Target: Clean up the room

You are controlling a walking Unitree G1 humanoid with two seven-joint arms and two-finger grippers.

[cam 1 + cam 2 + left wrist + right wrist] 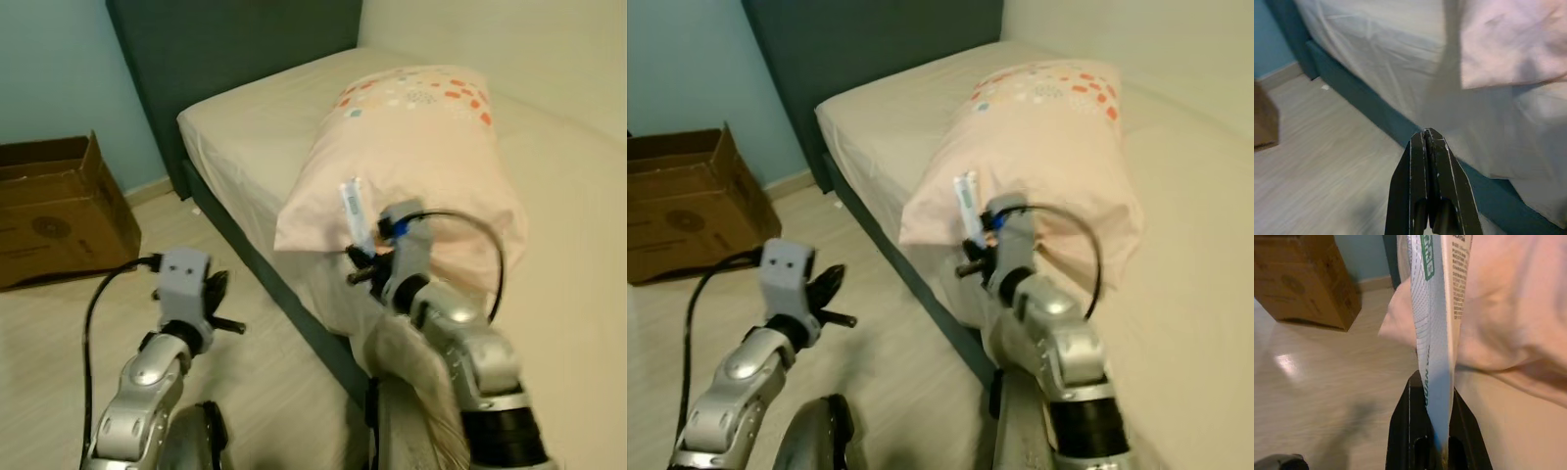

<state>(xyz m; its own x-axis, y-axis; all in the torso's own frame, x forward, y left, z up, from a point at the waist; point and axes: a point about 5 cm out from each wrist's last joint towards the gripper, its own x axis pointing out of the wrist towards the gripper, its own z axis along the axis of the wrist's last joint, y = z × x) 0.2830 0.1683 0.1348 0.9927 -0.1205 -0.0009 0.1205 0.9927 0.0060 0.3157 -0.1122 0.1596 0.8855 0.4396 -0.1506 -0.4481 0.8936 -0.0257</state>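
Left gripper (pixel 1427 139) hangs over the wood floor (pixel 265 392) by the bed edge, fingers pressed together, nothing in them. Right gripper (pixel 1437 431) is clamped on a flat white printed packet (pixel 1437 308), held upright in front of the pink pillow (pixel 411 147). Packet is picked up but not yet binned. Cardboard box (pixel 59 211) by the far wall looks like a likely drop spot.
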